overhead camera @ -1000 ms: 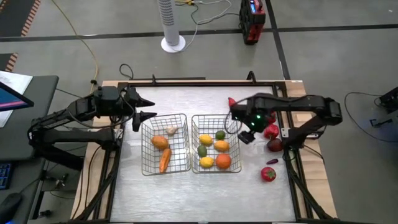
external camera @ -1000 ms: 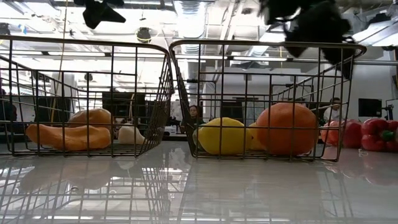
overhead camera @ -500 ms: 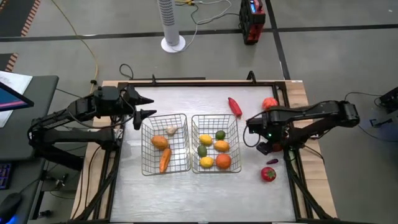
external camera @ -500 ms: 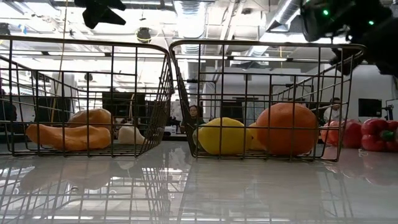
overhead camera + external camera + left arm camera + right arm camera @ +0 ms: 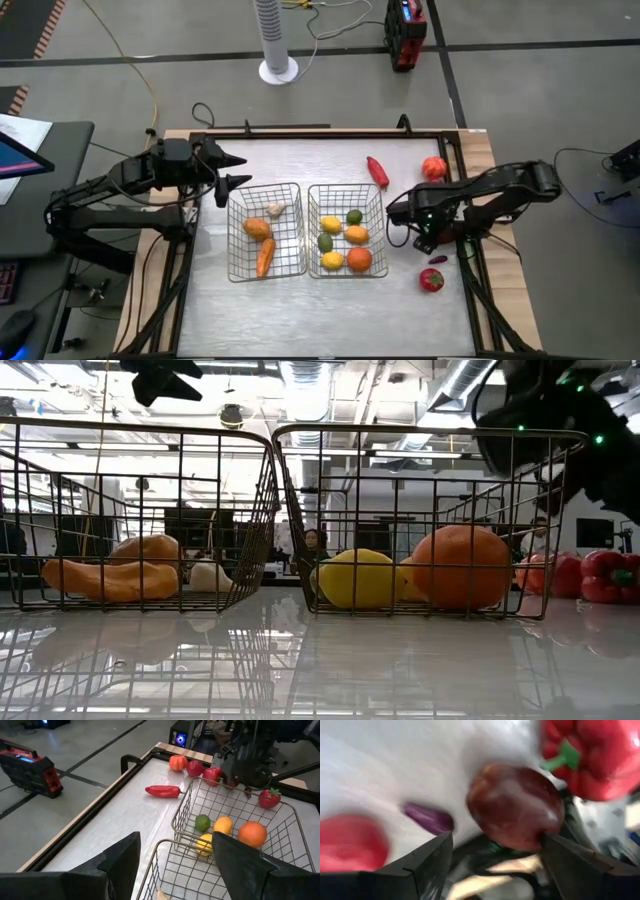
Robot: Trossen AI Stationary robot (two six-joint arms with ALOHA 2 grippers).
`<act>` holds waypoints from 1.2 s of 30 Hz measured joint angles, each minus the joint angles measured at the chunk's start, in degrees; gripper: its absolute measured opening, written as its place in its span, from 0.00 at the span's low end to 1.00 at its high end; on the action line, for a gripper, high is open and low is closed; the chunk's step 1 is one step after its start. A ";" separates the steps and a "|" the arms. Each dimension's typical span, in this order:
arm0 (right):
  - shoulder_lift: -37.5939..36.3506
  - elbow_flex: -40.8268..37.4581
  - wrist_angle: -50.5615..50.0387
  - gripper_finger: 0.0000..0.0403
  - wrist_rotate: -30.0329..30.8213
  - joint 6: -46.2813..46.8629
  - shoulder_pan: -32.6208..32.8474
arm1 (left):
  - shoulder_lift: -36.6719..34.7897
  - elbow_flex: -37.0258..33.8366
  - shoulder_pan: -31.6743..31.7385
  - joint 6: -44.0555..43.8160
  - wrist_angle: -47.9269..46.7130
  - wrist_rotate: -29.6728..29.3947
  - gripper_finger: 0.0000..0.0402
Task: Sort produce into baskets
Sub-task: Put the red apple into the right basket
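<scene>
Two wire baskets stand side by side mid-table. The left basket holds a carrot, an orange piece and a whitish bulb. The right basket holds yellow, green and orange fruit. My right gripper is open, low over the produce by the table's right edge. In its wrist view its fingers stand on either side of a dark red apple lying on the table. A red pepper lies beside the apple. My left gripper is open and empty, above the left basket's far left corner.
Loose on the table are a long red chili, a red-orange tomato, a small purple piece and a red round piece. The right arm hides the apple and pepper in the high view. The table's raised frame runs close by.
My right gripper has gone from above the right basket's far right corner toward the table's right edge and nearer side, and has come down over the red pieces there. The produce has stayed in place.
</scene>
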 joint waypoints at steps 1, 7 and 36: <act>1.44 -0.06 -0.19 0.82 0.33 -0.69 0.00 | 0.00 0.00 0.00 -0.02 0.00 -0.04 0.58; 9.19 -0.05 -0.49 0.81 1.56 -4.75 0.02 | 0.00 0.00 0.00 -0.07 -0.12 -0.22 0.58; 16.08 0.36 2.79 0.88 -2.86 -17.82 -1.40 | -0.07 0.02 0.00 0.32 -3.45 0.55 0.58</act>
